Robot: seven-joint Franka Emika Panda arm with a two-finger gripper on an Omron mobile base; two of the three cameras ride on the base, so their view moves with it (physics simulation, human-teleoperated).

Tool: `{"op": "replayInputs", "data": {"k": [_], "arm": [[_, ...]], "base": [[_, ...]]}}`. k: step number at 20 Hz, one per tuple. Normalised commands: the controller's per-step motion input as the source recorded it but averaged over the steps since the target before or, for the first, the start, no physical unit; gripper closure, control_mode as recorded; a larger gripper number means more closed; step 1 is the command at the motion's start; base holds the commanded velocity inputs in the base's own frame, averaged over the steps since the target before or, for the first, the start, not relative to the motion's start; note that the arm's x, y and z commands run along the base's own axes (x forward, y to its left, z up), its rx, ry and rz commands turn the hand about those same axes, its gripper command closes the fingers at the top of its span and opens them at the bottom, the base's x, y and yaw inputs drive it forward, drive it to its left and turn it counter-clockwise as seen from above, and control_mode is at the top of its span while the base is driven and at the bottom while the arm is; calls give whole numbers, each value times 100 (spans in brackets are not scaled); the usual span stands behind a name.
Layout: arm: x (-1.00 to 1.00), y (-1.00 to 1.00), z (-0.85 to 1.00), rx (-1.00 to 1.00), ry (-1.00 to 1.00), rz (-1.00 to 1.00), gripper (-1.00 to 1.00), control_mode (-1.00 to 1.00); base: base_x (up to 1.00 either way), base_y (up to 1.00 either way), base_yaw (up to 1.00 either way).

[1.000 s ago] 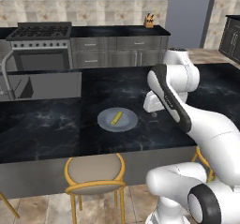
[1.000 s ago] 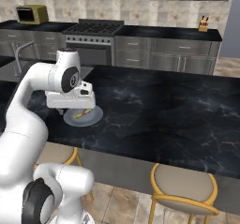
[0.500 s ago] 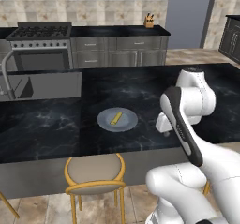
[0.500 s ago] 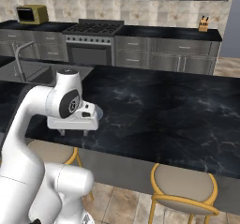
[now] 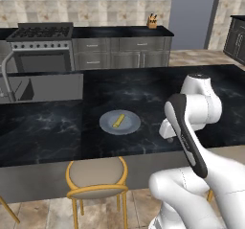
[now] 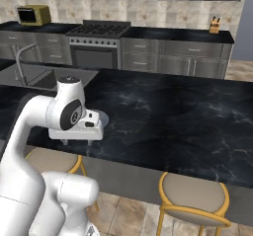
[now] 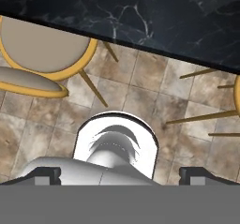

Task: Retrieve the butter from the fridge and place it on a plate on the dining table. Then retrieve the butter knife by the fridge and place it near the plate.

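Observation:
The yellow butter [image 5: 118, 121] lies on the pale round plate [image 5: 128, 125] in the middle of the black marble dining table [image 5: 57, 127]. My gripper [image 5: 169, 138] hangs to the right of the plate, over the table's near edge, apart from both. It points down with its jaws open and empty [image 6: 76, 142]. In the right base view the hand covers most of the plate [image 6: 102, 116]. The hand view looks down past the open gripper [image 7: 120, 175] at the table edge [image 7: 140, 12] and the tiled floor. The fridge and the butter knife are out of view.
Tan yellow-framed stools [image 5: 95, 175] [image 6: 195, 193] [image 7: 42, 45] stand under the table's near side. A sink [image 5: 28, 86] is set in the table's left end. Behind are a stove [image 5: 40, 31], a knife block [image 5: 152, 21] and a yellow microwave [image 6: 33, 14].
The arm has drawn back from over the plate toward the table's near edge, and the hand still points down. The butter stays on the plate; the jaws stay open.

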Motion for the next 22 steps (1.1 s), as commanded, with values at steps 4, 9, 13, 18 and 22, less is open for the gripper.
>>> {"op": "replayInputs", "data": {"k": [4,9,13,18,22], "arm": [[-2,0,0,0,0,-1,-100,-100],[-5,-6,-1,0,0,-1,-100,100],[0,0,0,0,0,0,-100,100],[0,0,0,0,0,0,-100,100],[0,0,0,0,0,0,-100,100]], "base": [[0,0,0],[-26,-69,0],[-31,-100,-13],[-46,-100,-18],[-68,-13,-28]]}}
